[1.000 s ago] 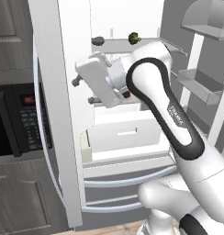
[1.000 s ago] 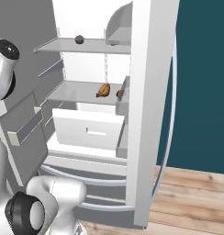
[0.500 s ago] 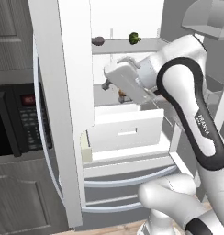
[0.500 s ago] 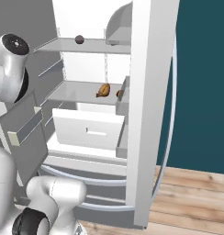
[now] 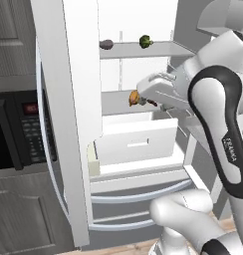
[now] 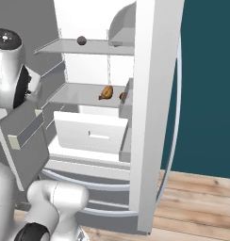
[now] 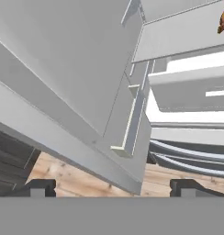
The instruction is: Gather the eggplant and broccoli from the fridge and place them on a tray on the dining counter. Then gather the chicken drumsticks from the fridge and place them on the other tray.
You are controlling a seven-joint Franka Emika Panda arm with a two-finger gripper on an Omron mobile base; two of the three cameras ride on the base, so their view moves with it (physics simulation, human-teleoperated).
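Eggplant (image 5: 106,44) sits on the top fridge shelf (image 5: 158,49), left of the broccoli (image 5: 145,41); the 2 lie near each other but apart. In the right base view the eggplant (image 6: 81,40) shows as a dark round lump on that same shelf. 2 chicken drumsticks lie on the middle shelf (image 6: 79,93): 1 (image 6: 106,92) in plain sight, the other (image 6: 122,95) partly behind the door edge. From the left base camera 1 drumstick (image 5: 134,97) shows just past the hand.

Gripper (image 7: 112,187): jaws spread wide, nothing between them. The hand hangs at middle-shelf height and its camera looks down past the left door (image 7: 63,82) toward the wooden floor (image 7: 86,172), so it is not aimed at any vegetable.

Step in hand, as I judge it: reach for the first vegetable, with the eggplant the likely pick.

To do it well:
- Raise the hand to top-shelf height and turn it into the fridge before advancing.
- Keep the wrist clear of the shelf edge and of the pulled-out drawer (image 5: 138,142) below.
- Come at the eggplant from the front and centre it between the jaws.
- Avoid nudging the broccoli.

No tray is in sight, so I expect the base must drive afterwards.
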